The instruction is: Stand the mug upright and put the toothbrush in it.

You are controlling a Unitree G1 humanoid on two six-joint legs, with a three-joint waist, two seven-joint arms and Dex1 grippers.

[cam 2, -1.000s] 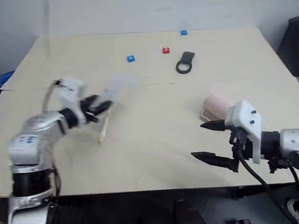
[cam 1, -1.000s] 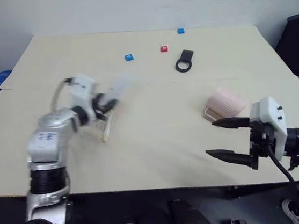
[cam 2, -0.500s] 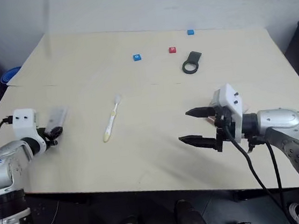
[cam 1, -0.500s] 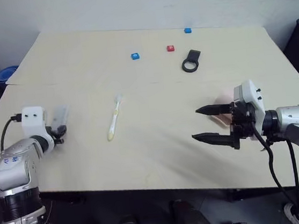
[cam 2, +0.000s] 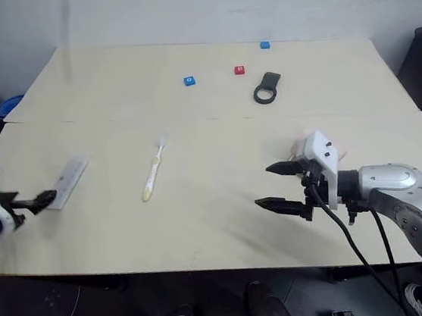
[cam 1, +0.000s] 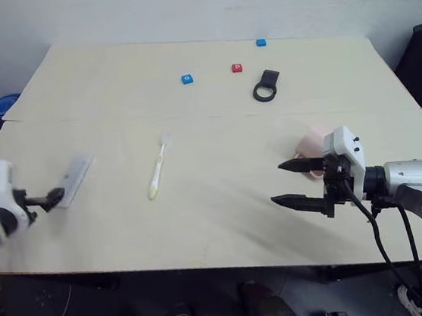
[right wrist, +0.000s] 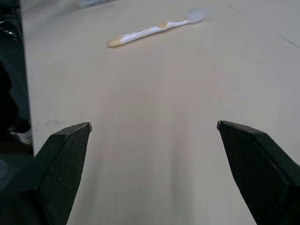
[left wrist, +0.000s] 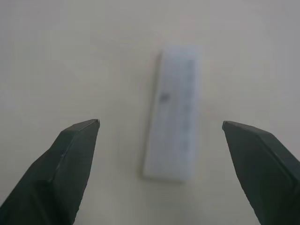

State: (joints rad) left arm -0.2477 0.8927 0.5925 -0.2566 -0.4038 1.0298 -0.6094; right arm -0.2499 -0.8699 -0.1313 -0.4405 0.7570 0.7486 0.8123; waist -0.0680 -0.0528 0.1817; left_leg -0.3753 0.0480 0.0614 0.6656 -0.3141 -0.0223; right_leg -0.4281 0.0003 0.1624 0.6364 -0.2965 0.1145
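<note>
Near the table's (cam 1: 226, 225) front right edge, the right gripper (cam 1: 293, 183) is hovering with its fingers spread wide and gripping nothing, the pink mug (cam 1: 310, 143) lying on its side just behind it. Across the table, the left gripper (left wrist: 161, 125) is gaping empty before the white case (left wrist: 174, 112). Between them, the toothbrush (cam 1: 159, 167) is lying flat.

Soft, even light fell on the pale table (cam 1: 223, 195), casting faint shadows and no glare. The white case (left wrist: 172, 112) looked blurred in the left wrist view, and the toothbrush (right wrist: 152, 31) slightly soft in the right wrist view.
</note>
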